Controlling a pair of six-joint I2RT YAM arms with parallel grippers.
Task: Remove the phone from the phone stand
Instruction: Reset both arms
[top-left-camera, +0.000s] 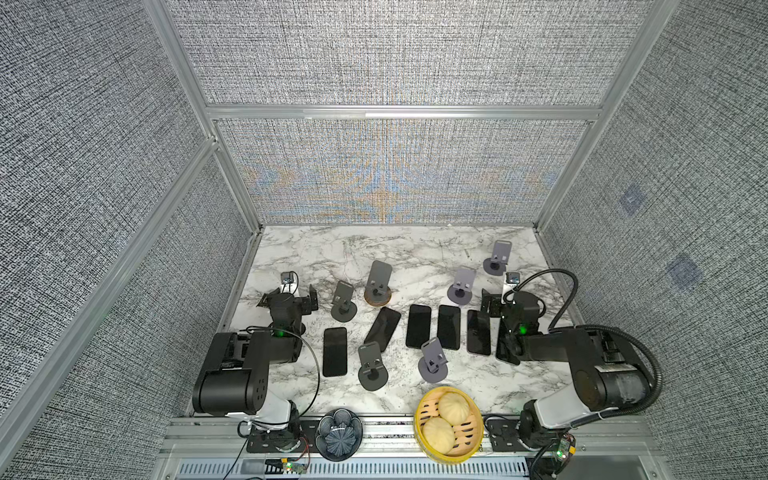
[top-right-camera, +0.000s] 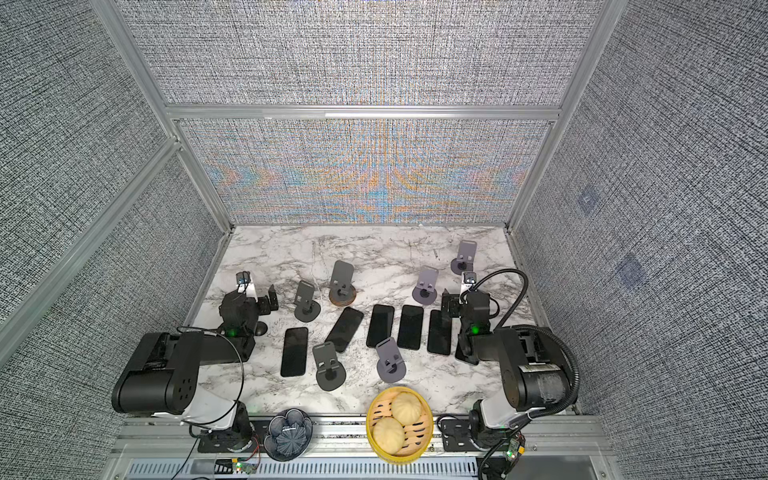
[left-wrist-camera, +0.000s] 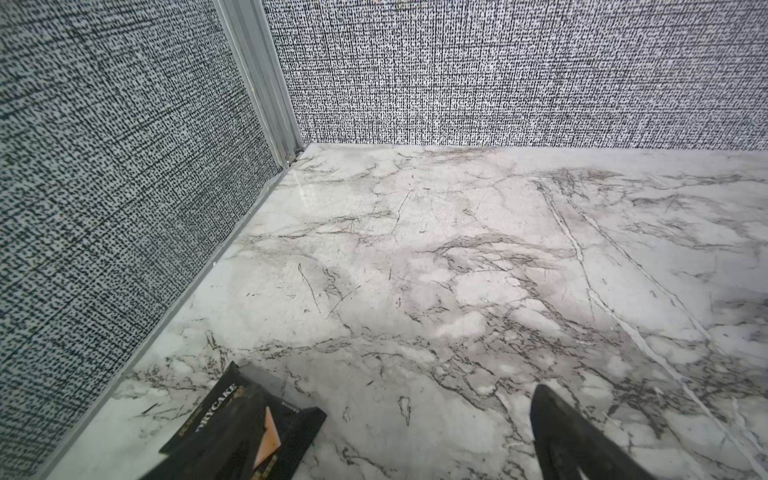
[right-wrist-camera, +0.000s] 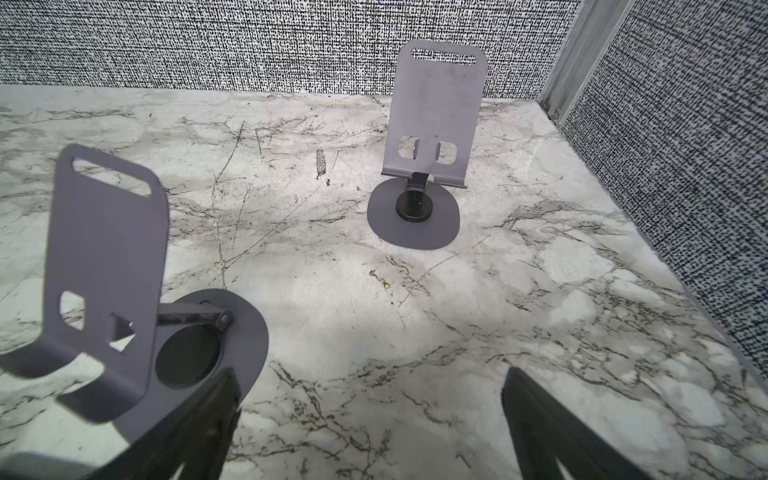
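Several black phones lie flat on the marble table (top-left-camera: 415, 253), among them one at the left (top-left-camera: 335, 351), a slanted one (top-left-camera: 382, 328) and one in the middle (top-left-camera: 417, 326). Another phone (top-left-camera: 505, 343) is partly hidden under my right arm. Several grey phone stands, such as the front ones (top-left-camera: 372, 365) (top-left-camera: 433, 361), stand empty. I see no phone on any stand. My left gripper (top-left-camera: 289, 298) (left-wrist-camera: 428, 401) is open over bare marble at the left. My right gripper (top-left-camera: 511, 299) (right-wrist-camera: 371, 374) is open beside an empty stand (right-wrist-camera: 108, 266), with another stand (right-wrist-camera: 436, 112) farther back.
A yellow bamboo steamer (top-left-camera: 419, 419) holding two buns and a dark flower-shaped bowl (top-left-camera: 338, 434) sit at the front edge. Woven grey walls (top-left-camera: 395, 174) with aluminium frames close in the table on the left, right and back.
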